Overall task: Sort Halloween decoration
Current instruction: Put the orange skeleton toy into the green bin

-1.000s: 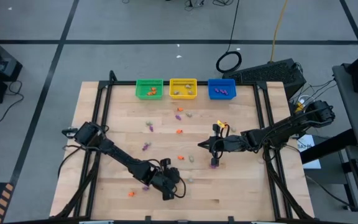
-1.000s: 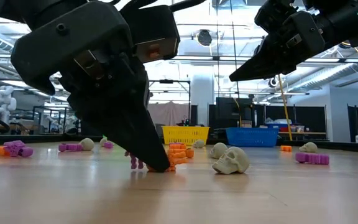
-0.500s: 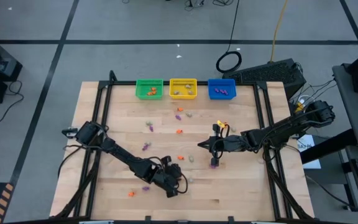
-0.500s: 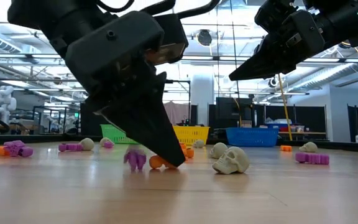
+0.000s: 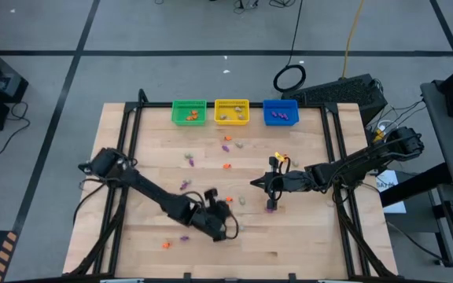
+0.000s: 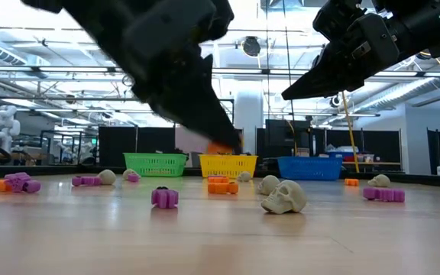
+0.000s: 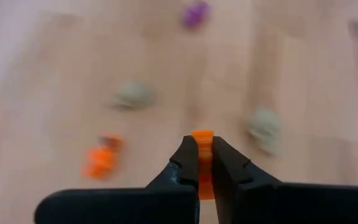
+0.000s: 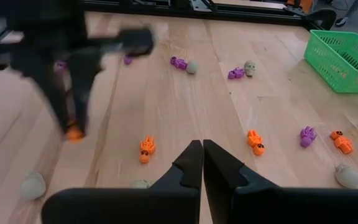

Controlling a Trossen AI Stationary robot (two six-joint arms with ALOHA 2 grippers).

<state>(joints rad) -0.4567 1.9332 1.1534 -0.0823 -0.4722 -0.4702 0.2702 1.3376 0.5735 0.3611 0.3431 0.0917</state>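
Orange trinket (image 7: 202, 163) pinched in the left gripper (image 7: 202, 157), lower centre of the overhead picture; right gripper (image 8: 202, 163) clamped together, empty, centre right.

I worked in a large robotics lab: exposed grey ceiling trusses (image 6: 37, 72), black partition screens (image 6: 342, 145), a white humanoid robot (image 6: 4, 122).

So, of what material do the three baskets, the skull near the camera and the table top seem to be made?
The green basket, yellow basket and blue basket look like moulded plastic: slotted lattice walls, bright even colour. The skull looks like matte plastic or resin, perhaps printed: pale, no gloss. The table top looks like wood with a smooth finish: parallel planks with grain, and a faint sheen in the low view.
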